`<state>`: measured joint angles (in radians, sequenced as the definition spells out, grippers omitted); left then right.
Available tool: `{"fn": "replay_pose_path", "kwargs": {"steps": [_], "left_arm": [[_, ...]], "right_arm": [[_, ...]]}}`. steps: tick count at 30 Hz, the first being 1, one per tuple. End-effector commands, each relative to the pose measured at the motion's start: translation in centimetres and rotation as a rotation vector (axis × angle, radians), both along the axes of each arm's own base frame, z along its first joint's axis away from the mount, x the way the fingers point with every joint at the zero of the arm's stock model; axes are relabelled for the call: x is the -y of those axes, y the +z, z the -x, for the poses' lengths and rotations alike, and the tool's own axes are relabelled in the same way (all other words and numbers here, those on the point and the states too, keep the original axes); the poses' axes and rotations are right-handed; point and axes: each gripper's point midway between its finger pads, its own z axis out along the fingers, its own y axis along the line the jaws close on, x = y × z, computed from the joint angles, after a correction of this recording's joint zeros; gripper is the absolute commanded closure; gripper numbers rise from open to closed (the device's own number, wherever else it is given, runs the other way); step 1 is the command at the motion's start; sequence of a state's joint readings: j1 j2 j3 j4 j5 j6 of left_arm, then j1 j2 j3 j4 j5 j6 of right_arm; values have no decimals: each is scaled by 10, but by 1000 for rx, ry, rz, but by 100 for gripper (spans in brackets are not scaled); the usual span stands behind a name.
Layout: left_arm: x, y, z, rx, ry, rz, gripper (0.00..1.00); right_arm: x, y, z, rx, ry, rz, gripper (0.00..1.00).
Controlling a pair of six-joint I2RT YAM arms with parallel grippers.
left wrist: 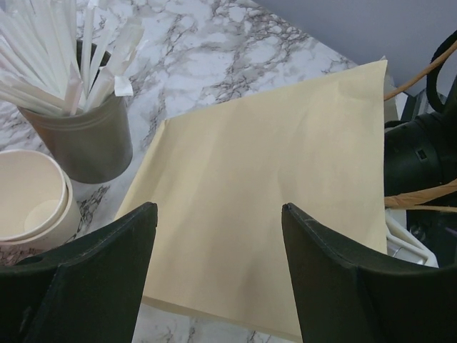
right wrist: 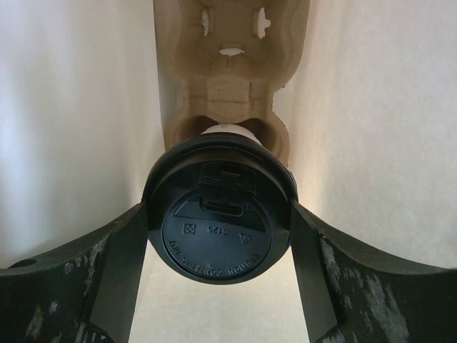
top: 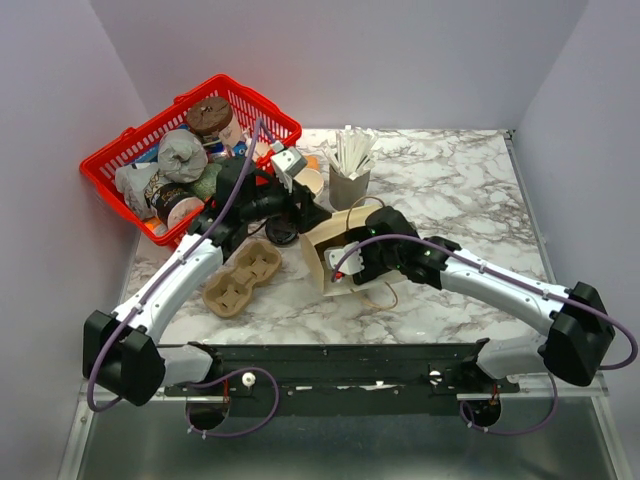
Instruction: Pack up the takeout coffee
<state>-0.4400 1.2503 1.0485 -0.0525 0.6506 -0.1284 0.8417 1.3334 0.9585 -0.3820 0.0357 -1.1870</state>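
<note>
The takeout coffee, a cream cup with a round black lid, sits in a brown pulp cup carrier inside a tan paper bag. My right gripper reaches into the bag, and its fingers press on both sides of the lid. In the top view the right gripper is at the bag's mouth and the cup is hidden. My left gripper is open and empty, hovering just over the bag's outer side; it sits at the bag's far left corner in the top view.
A second pulp carrier lies left of the bag. A grey cup of white sticks and a stack of cream cups stand behind the bag. A red basket of goods sits at the far left.
</note>
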Motion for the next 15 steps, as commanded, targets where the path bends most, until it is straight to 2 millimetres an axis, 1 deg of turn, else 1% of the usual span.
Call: {"fn": "replay_pose_path", "kwargs": {"steps": [1,6,9,15], "left_arm": [[-7,-1,-11,-32,12,19,22],[-17,-2,-22,-44,41,12,22],[-19,-6,-23,-69,36,8,23],[-19,-8,-22,-83,32,12,23]], "right_arm": [[-9,13,-6,23,22,-36,100],[-15,8,-5,5,50,-40,100],[-15,4,-9,1,43,-31,99],[-15,2,-13,-6,41,-31,100]]}}
